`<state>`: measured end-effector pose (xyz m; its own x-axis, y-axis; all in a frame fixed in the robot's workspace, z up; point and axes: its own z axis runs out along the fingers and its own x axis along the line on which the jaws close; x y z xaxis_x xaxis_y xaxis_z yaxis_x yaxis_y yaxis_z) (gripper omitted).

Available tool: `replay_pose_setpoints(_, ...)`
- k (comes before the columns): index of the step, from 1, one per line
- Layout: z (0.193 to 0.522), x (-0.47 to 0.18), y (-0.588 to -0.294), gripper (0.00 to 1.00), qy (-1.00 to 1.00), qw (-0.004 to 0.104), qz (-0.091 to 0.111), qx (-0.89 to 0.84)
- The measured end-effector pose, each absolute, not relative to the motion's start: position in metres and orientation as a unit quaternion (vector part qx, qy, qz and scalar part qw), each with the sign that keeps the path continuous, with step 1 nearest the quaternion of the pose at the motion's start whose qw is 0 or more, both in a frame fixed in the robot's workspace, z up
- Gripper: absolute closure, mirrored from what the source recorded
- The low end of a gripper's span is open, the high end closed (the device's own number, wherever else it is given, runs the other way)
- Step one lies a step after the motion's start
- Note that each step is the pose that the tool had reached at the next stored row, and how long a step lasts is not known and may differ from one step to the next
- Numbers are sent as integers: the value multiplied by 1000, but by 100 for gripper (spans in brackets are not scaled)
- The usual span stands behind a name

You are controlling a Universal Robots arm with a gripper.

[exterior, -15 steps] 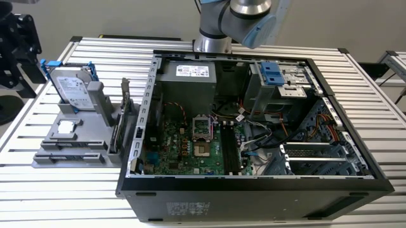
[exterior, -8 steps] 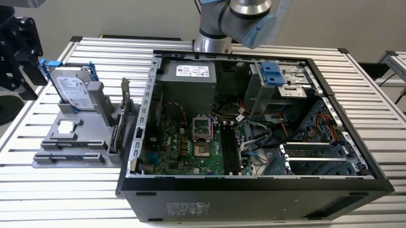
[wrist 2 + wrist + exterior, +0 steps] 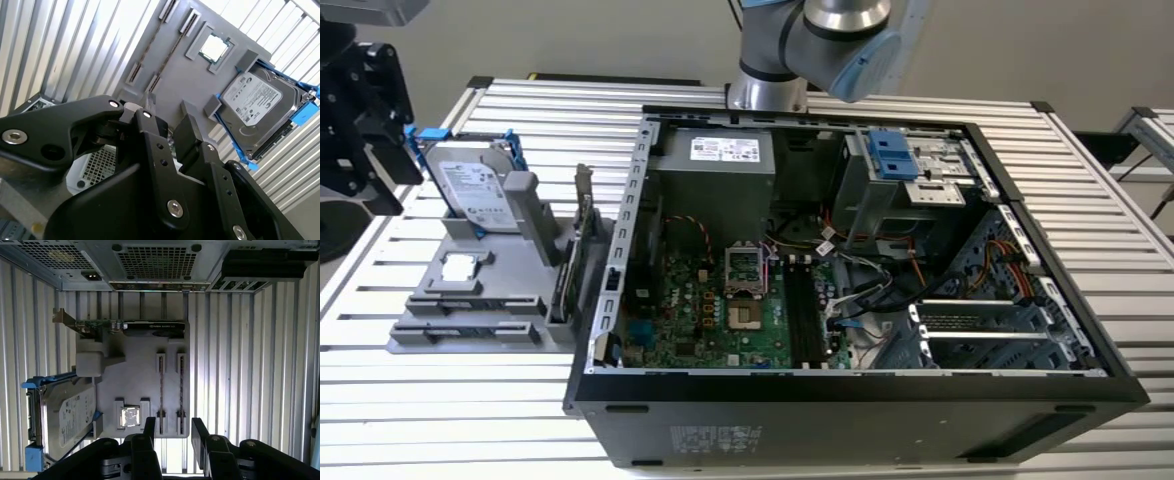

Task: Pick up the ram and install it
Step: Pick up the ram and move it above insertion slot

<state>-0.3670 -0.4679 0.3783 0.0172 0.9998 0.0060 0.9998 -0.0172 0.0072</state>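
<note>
Hovering above the gray holder (image 3: 140, 370) near the edge of the table (image 3: 220, 365) on the exterior view's left, your end effector (image 3: 172, 427) points down, fingers spread wide and empty. The ram (image 3: 161, 385) stands on edge in a holder slot beside the processor chip (image 3: 130, 416). The hard drive (image 3: 70, 415) and upright card (image 3: 150, 329) crowd the holder's other sides.

On my slatted bench (image 3: 454, 420), an open computer case (image 3: 854, 415) exposes its green motherboard (image 3: 707, 310) and power supply (image 3: 714, 165). Beside it, at the exterior view's left, a grey holder (image 3: 494, 290) carries a blue-railed hard drive (image 3: 470, 185), a processor chip (image 3: 460, 265) and an upright bracketed card (image 3: 583, 230).
</note>
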Motion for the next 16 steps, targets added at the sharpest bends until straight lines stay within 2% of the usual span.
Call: replay_pose_setpoints(16,371,-367,-468,0,701,0,5,713)
